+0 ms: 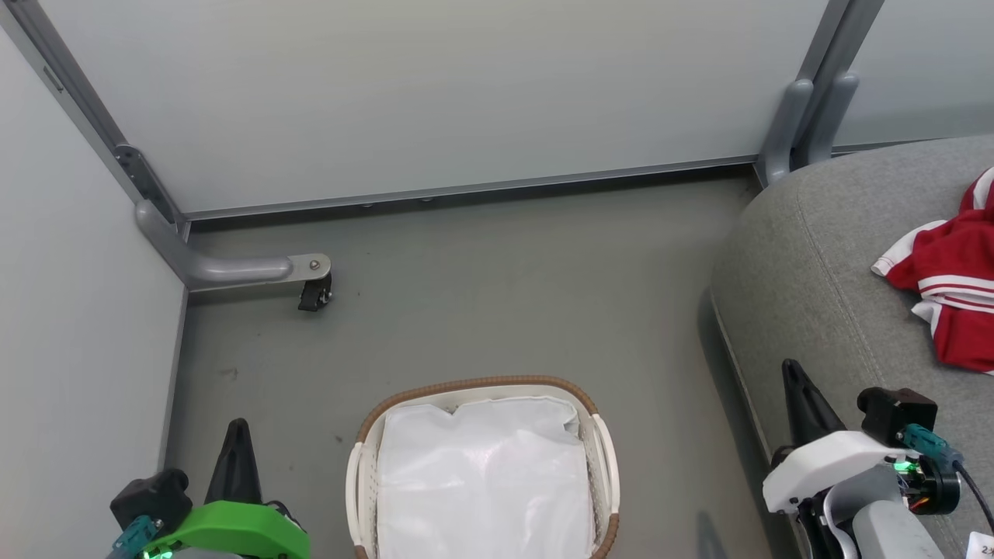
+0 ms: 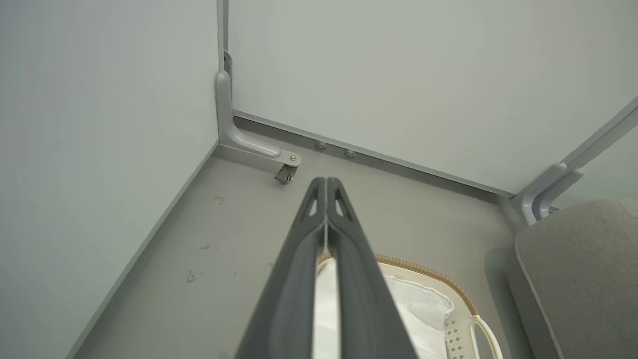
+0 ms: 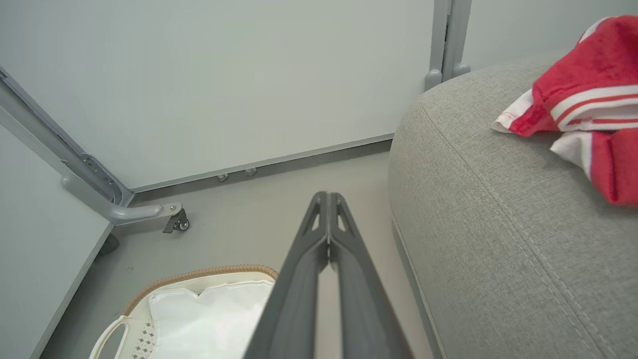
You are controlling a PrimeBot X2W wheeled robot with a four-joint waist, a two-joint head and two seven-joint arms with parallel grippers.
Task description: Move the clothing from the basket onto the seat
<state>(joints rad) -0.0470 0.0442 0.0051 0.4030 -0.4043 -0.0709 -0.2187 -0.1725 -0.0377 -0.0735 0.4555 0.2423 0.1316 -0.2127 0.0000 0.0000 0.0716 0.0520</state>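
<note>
Head view: the red clothing (image 1: 959, 287) lies crumpled on the grey seat (image 1: 808, 264) at the far right, well apart from the basket (image 1: 481, 386). The basket stands on the floor (image 1: 505, 295) near centre, its white liner (image 1: 485, 473) showing. The left claw (image 1: 237, 431) hangs left of the basket and the right claw (image 1: 794, 376) beside the seat's edge, both with fingers pressed together, empty.

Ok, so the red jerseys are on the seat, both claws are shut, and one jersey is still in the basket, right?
No. The head view shows the basket holding its white liner cloth and no jersey. The red jerseys do lie on the seat, and the left claw and right claw are both shut.
</note>
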